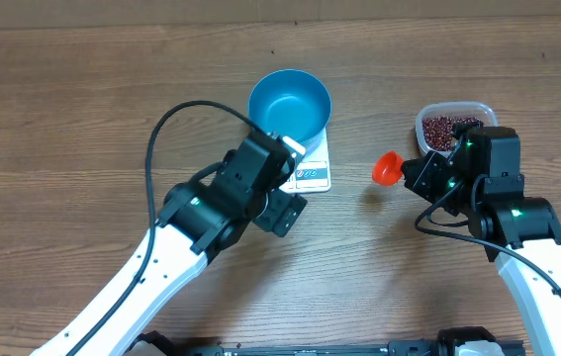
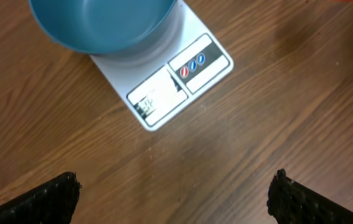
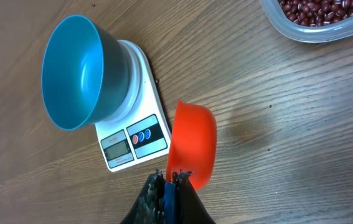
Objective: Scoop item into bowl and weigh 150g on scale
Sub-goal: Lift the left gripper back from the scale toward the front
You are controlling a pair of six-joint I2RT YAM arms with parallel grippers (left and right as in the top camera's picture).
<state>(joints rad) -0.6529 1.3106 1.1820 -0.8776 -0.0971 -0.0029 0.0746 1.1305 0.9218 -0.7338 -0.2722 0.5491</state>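
Left gripper (image 2: 175, 198): spread wide, empty, just short of the scale (image 1: 312, 178).
Bowl (image 1: 290, 104): on the scale, no beans inside.
Writing: display and button panel too blurred to read.
Scoop (image 1: 388, 168): orange, handle pinched in the closed right gripper (image 3: 171, 182).
Beans (image 1: 446, 129): in the clear tub (image 1: 478, 109), far right.
Step, likely: over to the tub, dig low, lift level.

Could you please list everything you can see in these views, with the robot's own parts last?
bowl: one, bright blue, sitting on the scale
scale: one, white, centre of the table
tub: one, clear plastic, right side of the table
beans: many, dark red-brown, inside the tub
scoop: one, orange-red, held above the table between scale and tub
table: one, brown wood grain
left gripper: one, black, open, near the scale
right gripper: one, black, shut on the scoop
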